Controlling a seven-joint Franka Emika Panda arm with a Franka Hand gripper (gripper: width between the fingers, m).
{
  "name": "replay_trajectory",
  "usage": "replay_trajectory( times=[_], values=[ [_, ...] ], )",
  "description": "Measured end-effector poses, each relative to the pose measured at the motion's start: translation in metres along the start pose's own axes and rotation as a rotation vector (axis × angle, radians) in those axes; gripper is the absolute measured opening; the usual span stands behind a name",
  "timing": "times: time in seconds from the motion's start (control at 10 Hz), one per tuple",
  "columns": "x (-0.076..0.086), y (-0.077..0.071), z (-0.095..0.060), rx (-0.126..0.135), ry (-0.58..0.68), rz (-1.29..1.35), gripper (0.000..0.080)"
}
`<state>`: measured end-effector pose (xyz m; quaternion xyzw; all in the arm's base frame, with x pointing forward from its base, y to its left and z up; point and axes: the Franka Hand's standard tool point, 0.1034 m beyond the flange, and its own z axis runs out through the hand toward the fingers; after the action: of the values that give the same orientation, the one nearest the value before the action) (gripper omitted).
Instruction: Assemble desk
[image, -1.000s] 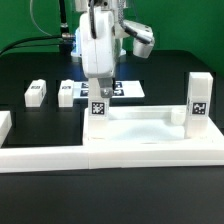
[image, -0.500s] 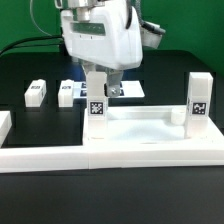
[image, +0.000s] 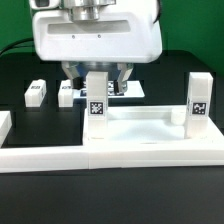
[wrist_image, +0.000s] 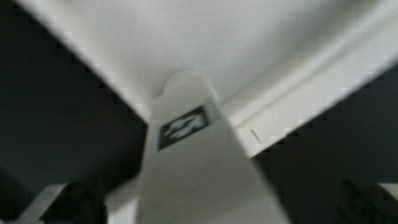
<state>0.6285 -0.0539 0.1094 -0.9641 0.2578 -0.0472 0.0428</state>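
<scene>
Exterior view: end effector (image: 97, 82) spread wide, gripping nothing, straddles top of upright leg (image: 97, 112) right below it, long axis vert., at tabletop (image: 150, 152) corner.

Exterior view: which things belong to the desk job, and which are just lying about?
Job: tabletop; two upright legs; two loose leg blocks; gripper, open.
Not part: marker board; border rail.
</scene>
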Motion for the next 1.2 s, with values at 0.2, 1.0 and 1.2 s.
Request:
replay_trajectory(
  times=[0.2,1.0,1.2],
  values=[
    [0.0031,0.0004,-0.0018,0.000,-0.028,-0.132,0.0649],
    [0.0038,0.0030,0.0000,-0.011,-0.002,0.450,0.0288],
    [-0.0006,-0.0023,0.0007,-0.024,-0.007,0.864,0.0288]
  ],
)
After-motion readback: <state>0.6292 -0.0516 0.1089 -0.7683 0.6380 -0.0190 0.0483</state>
